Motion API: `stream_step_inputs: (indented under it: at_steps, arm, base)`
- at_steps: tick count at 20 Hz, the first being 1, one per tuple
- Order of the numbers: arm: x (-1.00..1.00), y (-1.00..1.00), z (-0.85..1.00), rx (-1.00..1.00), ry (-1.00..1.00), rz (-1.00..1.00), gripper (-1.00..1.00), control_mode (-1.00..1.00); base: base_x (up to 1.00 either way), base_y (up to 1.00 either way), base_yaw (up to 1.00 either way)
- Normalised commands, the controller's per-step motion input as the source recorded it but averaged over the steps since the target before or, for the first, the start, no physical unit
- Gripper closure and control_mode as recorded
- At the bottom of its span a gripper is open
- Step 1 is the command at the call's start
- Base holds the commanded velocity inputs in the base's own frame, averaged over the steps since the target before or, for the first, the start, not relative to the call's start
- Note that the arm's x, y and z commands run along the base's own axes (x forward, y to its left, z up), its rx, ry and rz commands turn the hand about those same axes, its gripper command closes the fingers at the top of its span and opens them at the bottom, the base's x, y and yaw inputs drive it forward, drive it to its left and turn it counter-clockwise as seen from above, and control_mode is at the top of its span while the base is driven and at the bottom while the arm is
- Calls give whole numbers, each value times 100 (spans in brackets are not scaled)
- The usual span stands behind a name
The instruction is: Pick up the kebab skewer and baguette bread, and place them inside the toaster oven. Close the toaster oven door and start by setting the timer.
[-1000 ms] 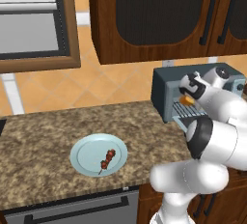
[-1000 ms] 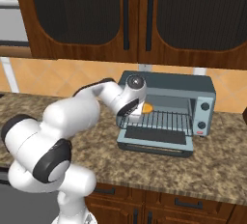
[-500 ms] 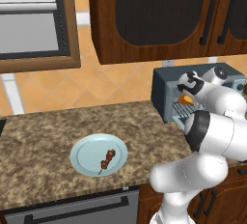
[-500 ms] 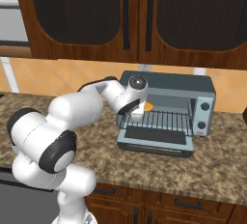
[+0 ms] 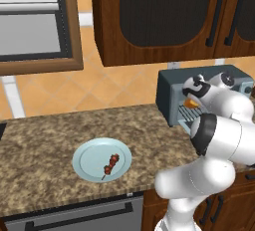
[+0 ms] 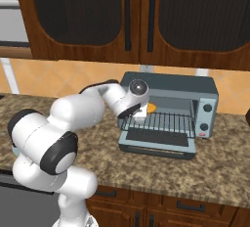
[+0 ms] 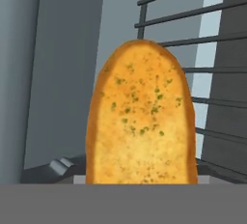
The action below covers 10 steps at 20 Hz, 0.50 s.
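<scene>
Pincer [image 6: 144,112] clamped on baguette bread [image 7: 141,117], frame centre, inside toaster oven [image 6: 168,113] over rack. Kebab skewer [image 5: 110,165] on plate [image 5: 87,159], lower left, bench [image 5: 45,140].

Speckled brown granite bench [image 5: 45,140] carries a pale blue plate [image 5: 89,161] and the toaster oven [image 6: 168,116], well apart.
</scene>
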Motion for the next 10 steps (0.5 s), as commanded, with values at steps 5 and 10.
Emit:
stream_step_inputs:
  at_steps: [5,10]
  arm:
    - [28,-2,-39,0,0,0,100,-100]
    - [30,0,-21,0,0,0,-100,-100]
  base:
    - [0,0,0]
    - [0,0,0]
